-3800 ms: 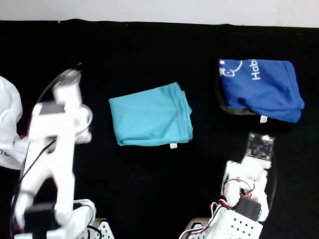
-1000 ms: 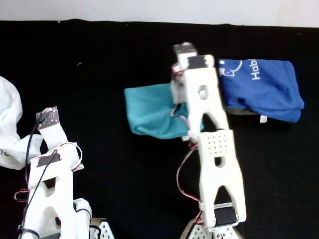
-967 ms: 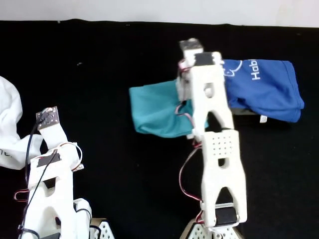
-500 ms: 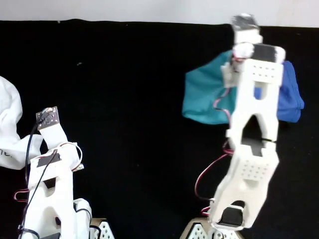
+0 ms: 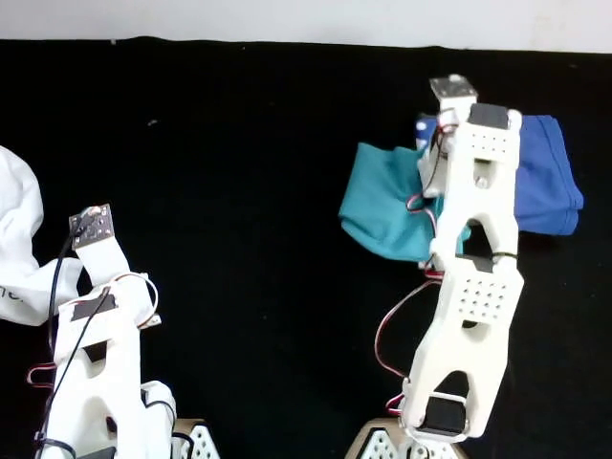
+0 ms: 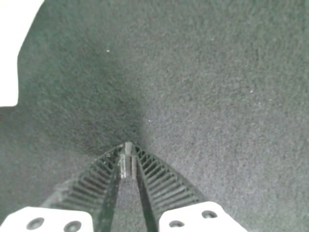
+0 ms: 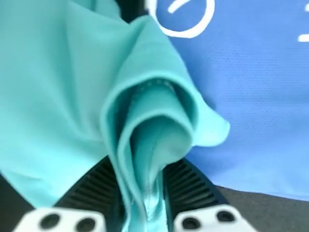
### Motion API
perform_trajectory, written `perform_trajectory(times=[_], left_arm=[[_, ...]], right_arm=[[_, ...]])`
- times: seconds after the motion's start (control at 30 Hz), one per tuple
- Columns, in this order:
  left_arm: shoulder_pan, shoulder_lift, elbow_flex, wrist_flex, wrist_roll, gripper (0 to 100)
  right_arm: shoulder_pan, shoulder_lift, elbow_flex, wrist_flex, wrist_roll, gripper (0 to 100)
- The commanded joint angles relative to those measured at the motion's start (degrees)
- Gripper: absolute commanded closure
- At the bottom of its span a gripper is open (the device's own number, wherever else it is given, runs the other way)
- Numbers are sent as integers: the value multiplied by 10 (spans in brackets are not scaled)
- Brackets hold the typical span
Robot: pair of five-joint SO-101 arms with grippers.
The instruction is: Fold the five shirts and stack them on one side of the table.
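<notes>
1. Right arm (image 5: 473, 287). In the high view we see it stretched from its base at the lower right of the frame up to the upper right.

2. Right gripper (image 7: 142, 180). Its wrist view shows the jaws clamped narrowly on a bunched fold of the teal shirt (image 5: 381, 206), with cloth pressed between the two ribbed fingers (image 7: 190, 186) and rising from them in a rolled ridge.

3. Teal shirt. In the high view it sits right of centre in the upper half of the frame. It spreads out to the left of the right arm, and its right part is hidden under that arm. The cloth is rumpled, not flat.

4. Blue shirt (image 5: 547, 177). It lies folded at the upper right of the high view, just beyond the right arm. In the right wrist view the gripped teal fold overlaps the blue shirt's near edge. We cannot tell whether the two cloths touch there.

5. White shirt (image 5: 17, 229). It lies bunched and unfolded at the left edge of the high view, well apart from the other two shirts.

6. Left arm (image 5: 96, 359). It stands folded back at the lower left of the high view, beside the white shirt.

7. Left gripper (image 6: 127, 162). Its fingers meet at the tips with nothing between them, above the bare black table cover (image 5: 239, 143).
</notes>
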Motion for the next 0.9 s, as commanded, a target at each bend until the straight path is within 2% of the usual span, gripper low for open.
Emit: perform_trajectory(times=[0.0,0.13,0.27,0.43,0.67,0.87], left_arm=[[7,-5,0,-13,-4,991],[7,-5,0,-13,-4,991],[7,-5,0,-13,-4,991],[7,-5,0,-13,-4,991],[7,-5,0,-13,-4,991],[7,-5,0,-13,-4,991]], right_arm=[[-14,-85,-113,54,5,993],[-9,-146,-197,85,40,993],[7,-192,-199,84,64,993],[62,-174,-191,80,112,993],[137,-19,-158,-47,171,993],[166,57,-158,-155,215,993]])
